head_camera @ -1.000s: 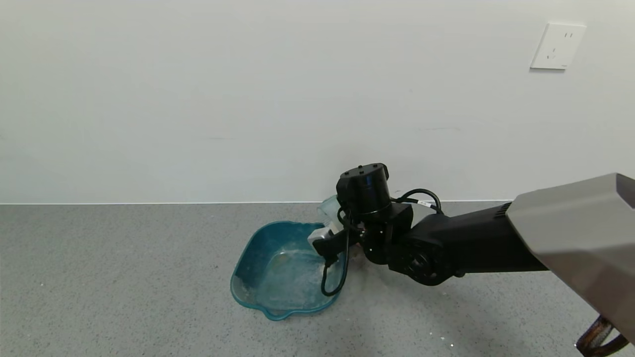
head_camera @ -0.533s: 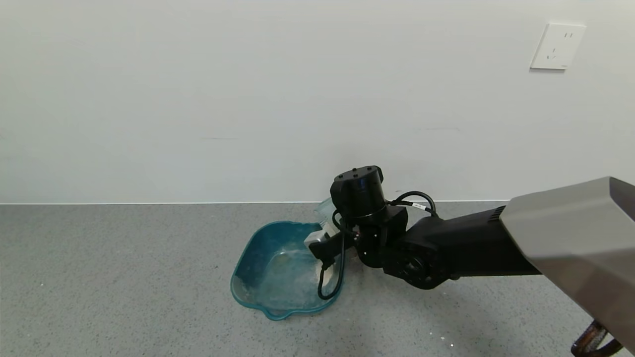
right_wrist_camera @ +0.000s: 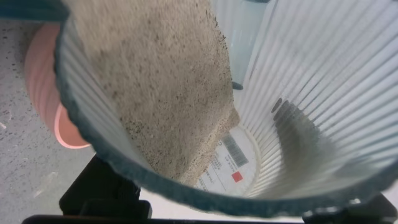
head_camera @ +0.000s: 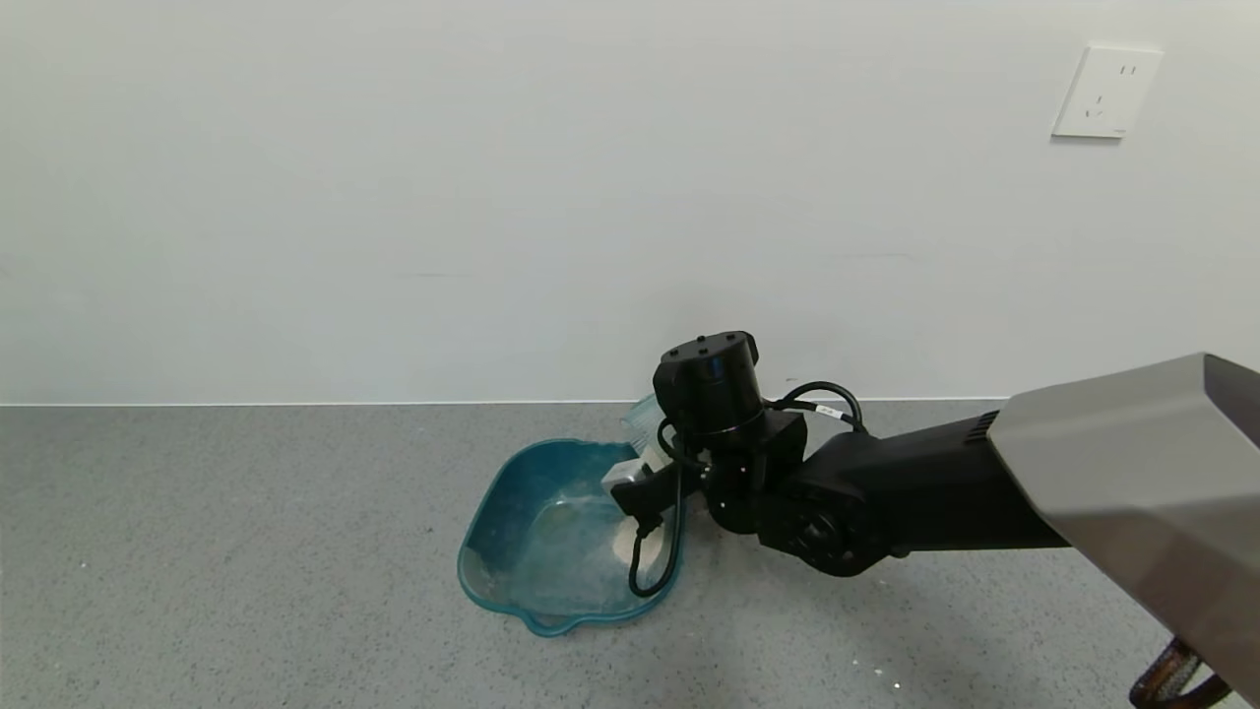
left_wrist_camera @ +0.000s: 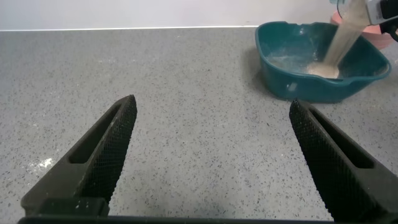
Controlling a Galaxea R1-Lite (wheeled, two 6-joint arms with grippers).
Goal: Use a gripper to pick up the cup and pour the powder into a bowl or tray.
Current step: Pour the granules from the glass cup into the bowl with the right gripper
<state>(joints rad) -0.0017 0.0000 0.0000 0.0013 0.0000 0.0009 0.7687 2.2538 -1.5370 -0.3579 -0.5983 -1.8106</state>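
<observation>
My right gripper (head_camera: 645,468) is shut on the ribbed pale blue-green cup (head_camera: 642,418) and holds it tipped over the right side of the teal tray (head_camera: 492,512). In the right wrist view the cup (right_wrist_camera: 323,93) fills the picture, and beige powder (right_wrist_camera: 161,87) slides along its wall to the rim. In the left wrist view a stream of powder (left_wrist_camera: 344,31) falls into the tray (left_wrist_camera: 292,81) onto a small heap. My left gripper (left_wrist_camera: 211,124) is open and empty, raised over the grey table top well away from the tray.
A round pink bowl (right_wrist_camera: 43,81) stands beside the tray, also showing in the left wrist view (left_wrist_camera: 379,34). The white wall with a socket (head_camera: 1105,91) runs close behind the tray. Grey speckled surface (head_camera: 246,551) lies all round.
My right gripper has barely moved with the cup, keeping it tipped over the tray. A pale heap of powder now shows in the tray under the cup.
</observation>
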